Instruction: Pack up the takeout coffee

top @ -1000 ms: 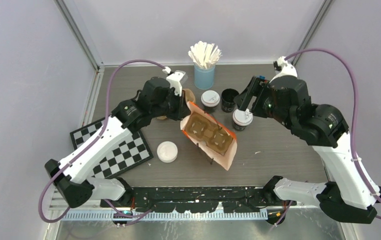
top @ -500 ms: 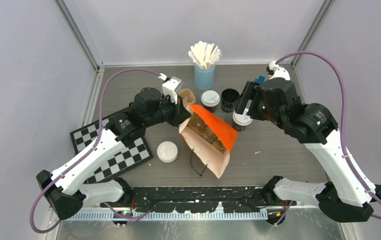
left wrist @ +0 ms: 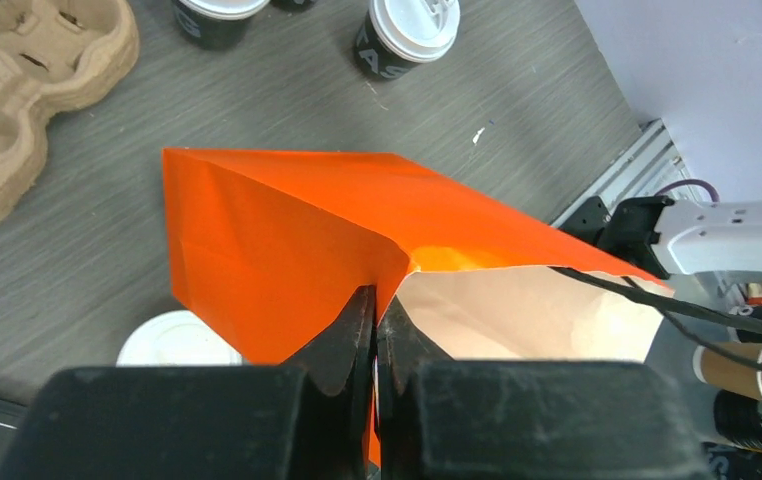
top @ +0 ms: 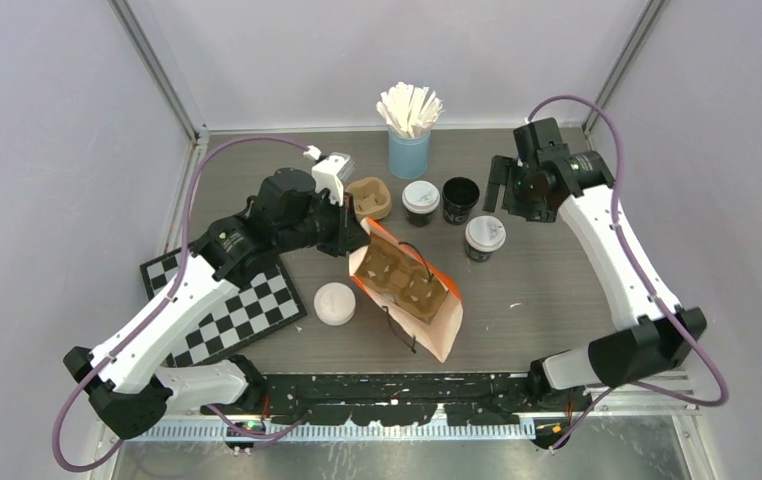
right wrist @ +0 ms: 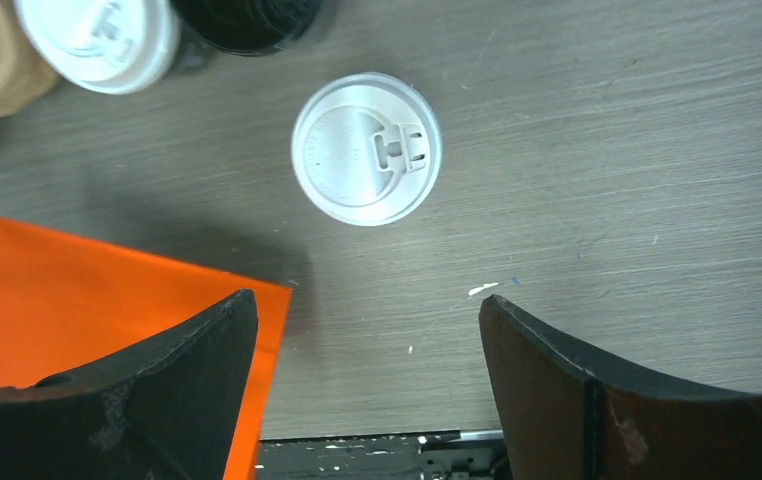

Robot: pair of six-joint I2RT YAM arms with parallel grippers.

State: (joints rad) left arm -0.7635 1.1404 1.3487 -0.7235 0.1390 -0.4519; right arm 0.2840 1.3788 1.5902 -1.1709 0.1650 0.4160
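Two lidded takeout coffee cups stand on the table, one (top: pixel 484 237) (right wrist: pixel 367 148) right of the bag and one (top: pixel 420 200) (right wrist: pixel 97 35) behind it. A lidless black cup (top: pixel 459 198) stands between them. My left gripper (top: pixel 352 240) (left wrist: pixel 375 300) is shut on the rim of the orange paper bag (top: pixel 427 320) (left wrist: pixel 287 230), holding its mouth up. A cardboard cup carrier (top: pixel 402 280) sits inside the bag. My right gripper (top: pixel 505 195) (right wrist: pixel 367 300) hangs open and empty above the table, near the right-hand cup and clear of it.
A second cardboard carrier (top: pixel 369 197) (left wrist: pixel 27 90) lies behind the bag. A light-blue cup of white stirrers (top: pixel 409 150) stands at the back. A loose white lid (top: pixel 335 303) and a checkerboard (top: pixel 227 305) lie at the left front.
My right gripper has let go of the right-hand lidded cup, opened wider and moved down. My left gripper has shifted the bag's rim a little left, and the bag swung.
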